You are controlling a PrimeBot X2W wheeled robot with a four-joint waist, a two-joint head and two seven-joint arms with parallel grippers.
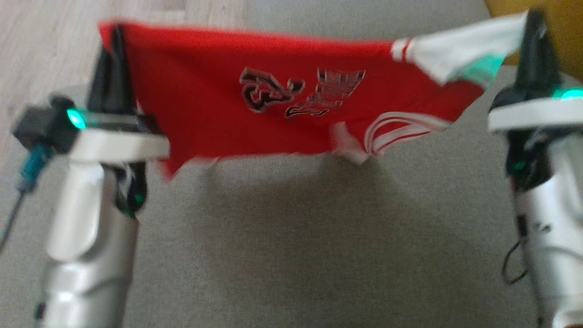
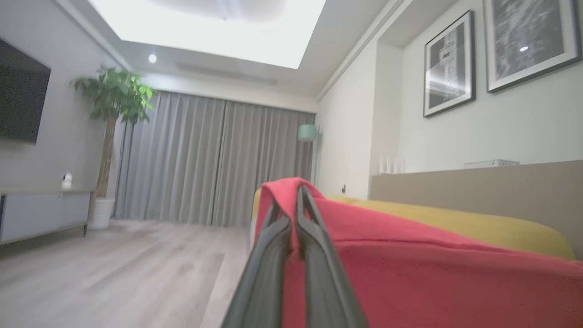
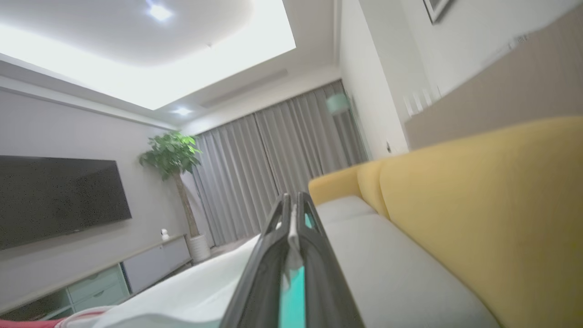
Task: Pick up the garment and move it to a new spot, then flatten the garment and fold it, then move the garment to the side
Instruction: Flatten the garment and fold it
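Note:
The garment (image 1: 273, 95) is a red jersey with a black-and-white print, white stripes and a white sleeve. It hangs stretched in the air between both grippers above the grey sofa seat (image 1: 296, 246). My left gripper (image 1: 116, 34) is shut on the red corner at the upper left; in the left wrist view the red garment (image 2: 410, 278) drapes over the closed left gripper (image 2: 298, 189). My right gripper (image 1: 534, 18) is shut on the white sleeve at the upper right. In the right wrist view the white garment (image 3: 196, 291) is pinched in the right gripper (image 3: 291, 198).
A yellow sofa back (image 3: 483, 214) rises at the right, with a corner of the yellow sofa back (image 1: 537, 23) at the head view's upper right. Wooden floor (image 1: 54, 41) lies beyond the seat's left edge. A TV (image 3: 59, 196), low cabinet (image 3: 150, 266), potted plant (image 2: 111, 118) and curtains (image 2: 214, 159) stand farther off.

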